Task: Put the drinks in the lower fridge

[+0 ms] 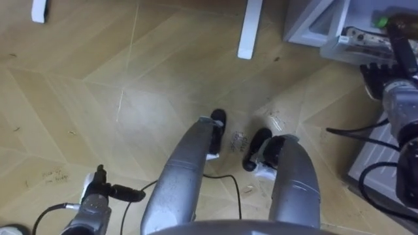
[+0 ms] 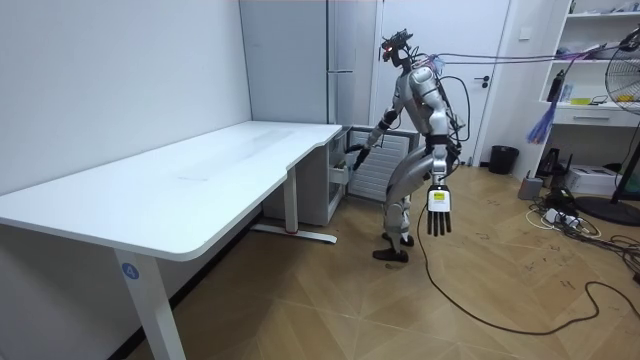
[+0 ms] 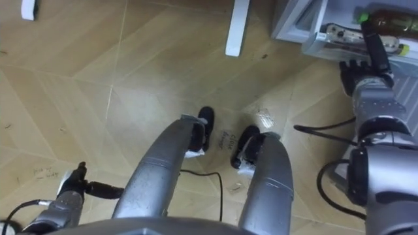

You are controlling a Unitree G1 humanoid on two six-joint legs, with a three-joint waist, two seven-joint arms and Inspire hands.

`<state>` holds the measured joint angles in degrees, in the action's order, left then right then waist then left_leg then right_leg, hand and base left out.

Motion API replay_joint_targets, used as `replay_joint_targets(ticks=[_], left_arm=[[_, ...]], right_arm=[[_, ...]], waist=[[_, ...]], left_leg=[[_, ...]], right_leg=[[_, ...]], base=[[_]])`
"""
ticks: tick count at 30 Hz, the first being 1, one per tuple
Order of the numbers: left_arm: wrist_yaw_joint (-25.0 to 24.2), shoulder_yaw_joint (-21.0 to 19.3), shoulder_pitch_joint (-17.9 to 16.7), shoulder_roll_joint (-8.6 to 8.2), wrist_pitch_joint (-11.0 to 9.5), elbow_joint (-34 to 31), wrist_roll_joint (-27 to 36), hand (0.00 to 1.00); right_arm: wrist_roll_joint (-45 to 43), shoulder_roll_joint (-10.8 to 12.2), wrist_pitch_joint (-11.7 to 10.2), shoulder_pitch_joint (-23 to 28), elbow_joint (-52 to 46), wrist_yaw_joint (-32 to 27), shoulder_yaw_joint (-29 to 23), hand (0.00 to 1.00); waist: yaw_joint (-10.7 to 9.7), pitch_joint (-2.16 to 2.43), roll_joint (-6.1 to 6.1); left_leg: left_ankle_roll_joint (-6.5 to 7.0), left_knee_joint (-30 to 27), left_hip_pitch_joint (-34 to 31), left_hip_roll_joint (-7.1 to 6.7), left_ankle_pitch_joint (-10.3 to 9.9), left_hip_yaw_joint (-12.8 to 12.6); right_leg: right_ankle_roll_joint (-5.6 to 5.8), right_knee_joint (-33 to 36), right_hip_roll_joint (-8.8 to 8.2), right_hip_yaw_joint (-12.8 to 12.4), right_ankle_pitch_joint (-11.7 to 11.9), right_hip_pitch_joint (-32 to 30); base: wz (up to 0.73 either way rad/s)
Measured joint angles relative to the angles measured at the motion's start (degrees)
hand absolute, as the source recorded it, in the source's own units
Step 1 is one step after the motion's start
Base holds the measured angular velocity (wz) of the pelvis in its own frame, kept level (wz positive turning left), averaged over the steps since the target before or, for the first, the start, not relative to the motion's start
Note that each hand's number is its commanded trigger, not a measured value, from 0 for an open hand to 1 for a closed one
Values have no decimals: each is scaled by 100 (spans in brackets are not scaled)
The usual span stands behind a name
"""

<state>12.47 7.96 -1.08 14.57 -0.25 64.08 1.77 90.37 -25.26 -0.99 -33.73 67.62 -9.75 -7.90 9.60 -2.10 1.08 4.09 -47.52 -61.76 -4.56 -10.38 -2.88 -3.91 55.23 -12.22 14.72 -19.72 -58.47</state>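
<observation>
Right arm reaches forward and low because the open lower fridge (image 3: 294, 23) is where the bottle (image 3: 394, 23) belongs. The bottle lies at the fridge's front edge, touching the tips of the right hand (image 3: 358, 73) — that hand is open, not clenched on it. The left hand (image 2: 438, 212) hangs released at the robot's side — arm straight down, well off the counter (image 2: 200, 170).
</observation>
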Motion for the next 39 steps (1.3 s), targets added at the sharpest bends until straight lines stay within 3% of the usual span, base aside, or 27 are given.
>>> replay_joint_targets(ticks=[6,10,20,28,39], left_arm=[[164,-100,-395,18,-106,-157,-10,0],[183,-107,-610,46,-133,-396,-13,0],[64,-106,-620,71,-156,-396,-26,0],[7,-88,-787,76,-174,-631,-15,0],[-78,-72,-827,77,-325,-671,-10,0]], right_arm=[[5,-13,-83,-5,-481,-780,8,0],[-19,-21,-141,-120,-658,-1147,328,0],[3,-27,-179,-355,-832,-1854,539,0],[-19,-39,-514,-355,-1432,-2345,548,0],[-17,-47,-759,-356,-1641,-2472,549,0]], waist=[[12,-1,1],[37,-1,15],[38,1,37],[113,7,-2],[173,4,-38]], left_leg=[[13,15,34,-56,-7,-22],[11,22,33,-70,-6,-10],[-11,-11,74,-102,6,-10],[-52,-5,77,-111,23,51],[-111,16,116,-115,16,137]], right_leg=[[38,56,-59,-44,-36,-5],[10,89,-67,-57,-61,-37],[-70,234,-170,15,-135,-30],[-123,257,-173,61,-191,-15],[-183,241,-193,176,-256,78]], base=[[1],[-2],[0],[4],[4]])
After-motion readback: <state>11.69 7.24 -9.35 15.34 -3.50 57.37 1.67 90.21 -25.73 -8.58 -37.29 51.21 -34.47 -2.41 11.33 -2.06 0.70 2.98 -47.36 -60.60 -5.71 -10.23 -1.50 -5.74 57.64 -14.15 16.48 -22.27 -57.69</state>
